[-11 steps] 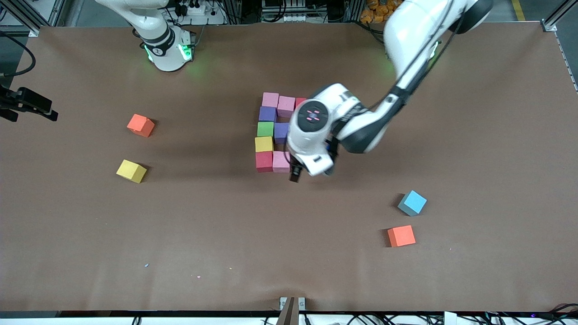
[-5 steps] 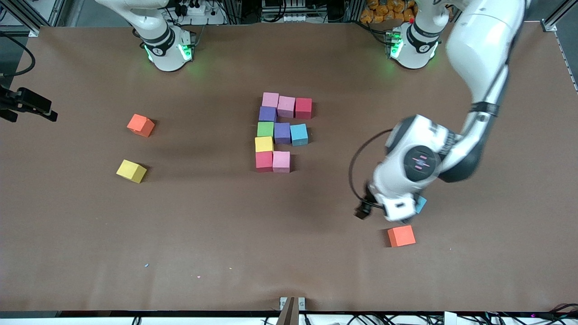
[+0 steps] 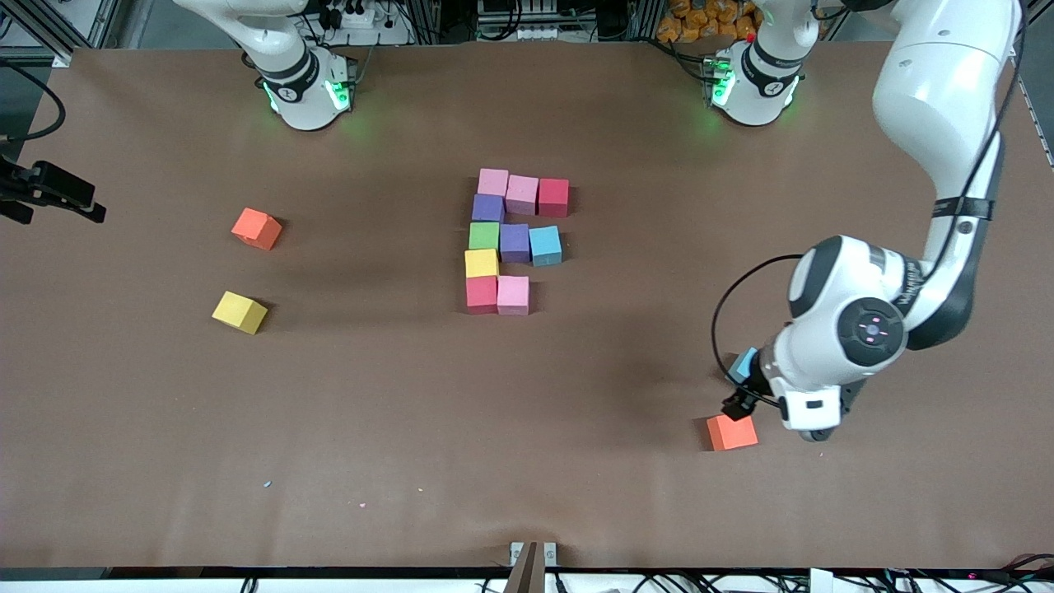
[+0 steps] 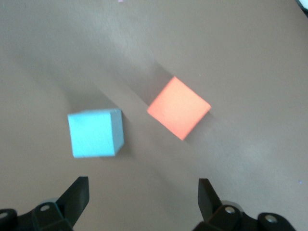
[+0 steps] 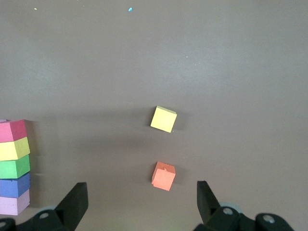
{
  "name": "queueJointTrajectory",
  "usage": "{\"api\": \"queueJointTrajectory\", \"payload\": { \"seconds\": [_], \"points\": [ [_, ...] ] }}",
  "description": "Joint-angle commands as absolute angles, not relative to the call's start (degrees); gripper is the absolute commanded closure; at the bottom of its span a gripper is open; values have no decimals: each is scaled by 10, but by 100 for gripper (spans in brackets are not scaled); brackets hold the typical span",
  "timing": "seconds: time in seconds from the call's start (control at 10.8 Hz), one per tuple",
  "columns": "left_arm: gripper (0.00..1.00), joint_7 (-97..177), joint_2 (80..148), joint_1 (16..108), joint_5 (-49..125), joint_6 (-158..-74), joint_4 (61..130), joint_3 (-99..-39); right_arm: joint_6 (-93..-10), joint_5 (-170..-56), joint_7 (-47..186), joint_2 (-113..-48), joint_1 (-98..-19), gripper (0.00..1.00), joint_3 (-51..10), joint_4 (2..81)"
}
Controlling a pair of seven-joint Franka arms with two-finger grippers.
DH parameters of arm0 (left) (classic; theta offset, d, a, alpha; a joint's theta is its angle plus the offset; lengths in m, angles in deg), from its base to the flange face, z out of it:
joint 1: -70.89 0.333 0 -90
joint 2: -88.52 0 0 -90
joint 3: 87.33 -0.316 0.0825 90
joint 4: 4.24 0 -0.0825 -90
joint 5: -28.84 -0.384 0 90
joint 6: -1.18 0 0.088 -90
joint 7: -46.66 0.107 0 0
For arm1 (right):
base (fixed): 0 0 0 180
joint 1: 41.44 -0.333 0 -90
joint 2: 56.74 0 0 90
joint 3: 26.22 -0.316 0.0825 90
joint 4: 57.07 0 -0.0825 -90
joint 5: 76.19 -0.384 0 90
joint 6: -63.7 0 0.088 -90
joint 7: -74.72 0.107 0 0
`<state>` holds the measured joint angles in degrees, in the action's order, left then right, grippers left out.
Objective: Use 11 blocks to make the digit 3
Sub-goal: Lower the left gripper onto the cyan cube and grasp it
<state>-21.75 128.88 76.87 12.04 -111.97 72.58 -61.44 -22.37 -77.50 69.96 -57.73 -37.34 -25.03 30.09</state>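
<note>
The left claw (image 3: 745, 394), fingers spread wide and empty, hangs over the loose light blue block (image 4: 95, 133), with an orange cube (image 4: 178, 107) at the block's 6 o'clock. The unfinished digit 3 (image 3: 510, 240) sits mid-counter. The right claw (image 5: 140, 204) waits, open.

Brown table (image 3: 412, 428); cables (image 3: 527, 16) above

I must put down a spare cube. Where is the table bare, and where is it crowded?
Bare: the table between the loose yellow cube and the orange cube. Crowded: the block figure, and by the open left gripper over the light blue cube.
</note>
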Motion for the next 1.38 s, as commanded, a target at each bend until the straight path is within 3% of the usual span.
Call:
{"api": "queueJointTrajectory", "payload": {
  "seconds": [0.0,0.74,1.29],
  "points": [
    [0,-185,1282,785,99,-1115,735,-610,-223,-778,697,-584,-375,0,-250,290],
    [0,-106,1305,810,93,-1139,732,-630,-223,-778,697,-584,-374,0,-250,290],
    [0,-107,1352,793,82,-1212,728,-633,-224,-779,697,-584,-374,0,-250,290]
  ]
}}
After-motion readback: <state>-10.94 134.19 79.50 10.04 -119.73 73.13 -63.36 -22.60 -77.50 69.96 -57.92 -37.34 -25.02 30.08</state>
